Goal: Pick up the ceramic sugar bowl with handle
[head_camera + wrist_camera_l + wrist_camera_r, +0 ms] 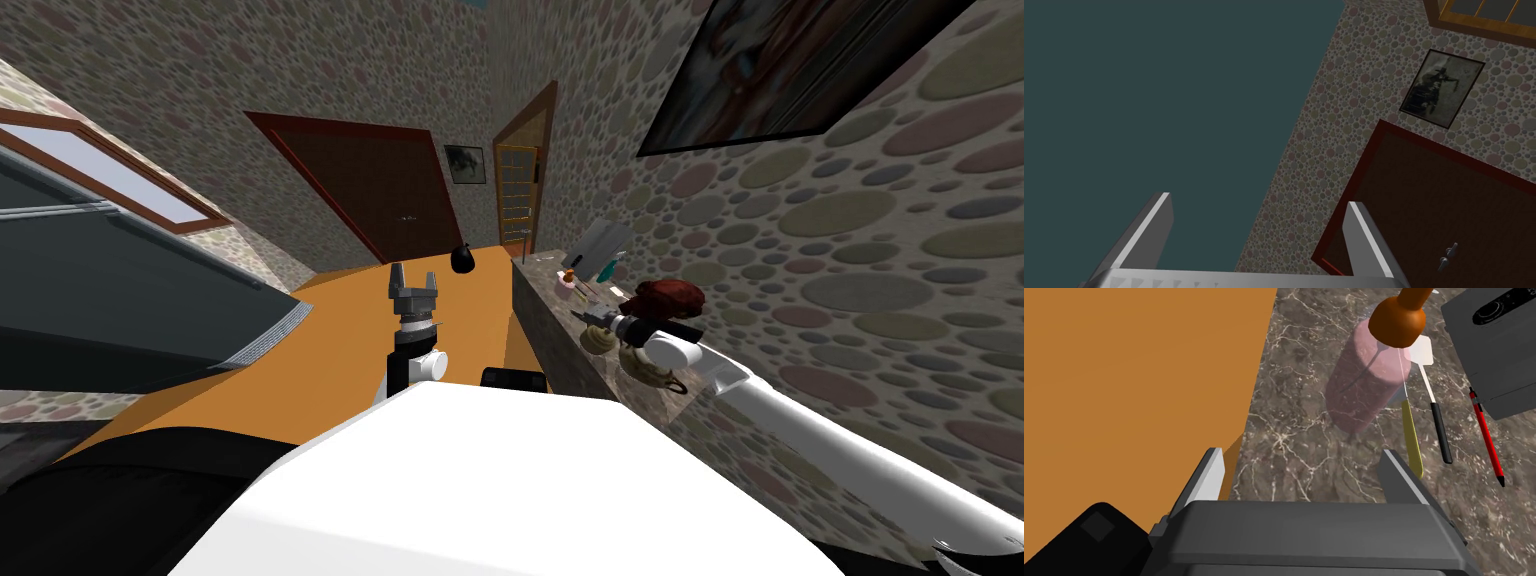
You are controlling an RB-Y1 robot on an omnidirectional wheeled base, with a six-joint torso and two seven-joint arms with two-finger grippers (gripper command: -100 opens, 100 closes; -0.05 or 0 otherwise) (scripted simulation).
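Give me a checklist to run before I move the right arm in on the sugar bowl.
1. Jaws of the right gripper open: ok, nothing between them.
2. Location of the sugar bowl: ok, cream, on the counter beside my right wrist.
3. Bowl between the jaws: not ok, bare marble there.
4. Way ahead free: not ok, pink bottle and yellow-handled tool lie close ahead.
5. Handle direction: cannot tell.
6. Clearance of the left gripper: ok, jaws open over the orange floor.
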